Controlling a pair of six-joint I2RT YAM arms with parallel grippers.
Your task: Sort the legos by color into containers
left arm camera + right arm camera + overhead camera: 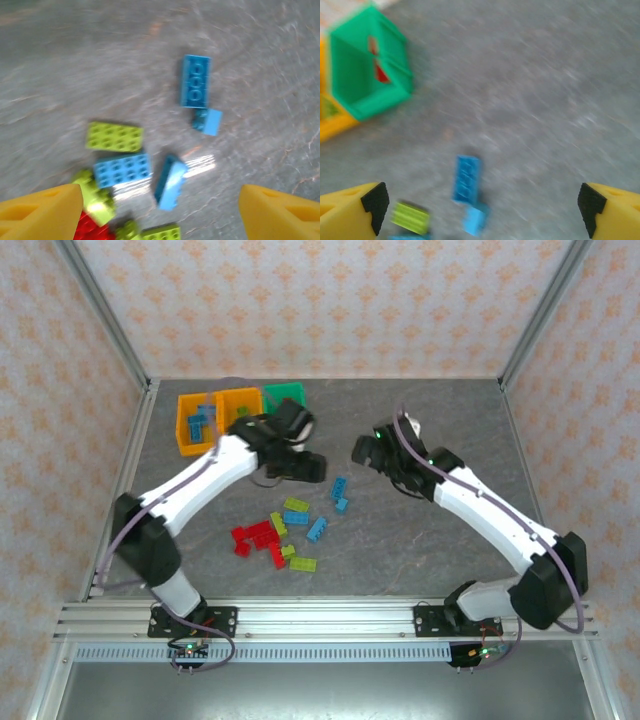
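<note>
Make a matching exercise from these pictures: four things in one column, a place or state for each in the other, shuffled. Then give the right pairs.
Things:
1. orange-yellow plastic bin at the left end of the row
2. green plastic bin
3. cluster of red studded plastic bricks
4. pair of light blue studded plastic bricks

Places or states:
A. farthest right of the loose bricks on the grey table
B. right end of the row of bins
C. has blue bricks inside
D. farthest left of the loose bricks

Pairs: 1-C, 2-B, 3-D, 4-A
</note>
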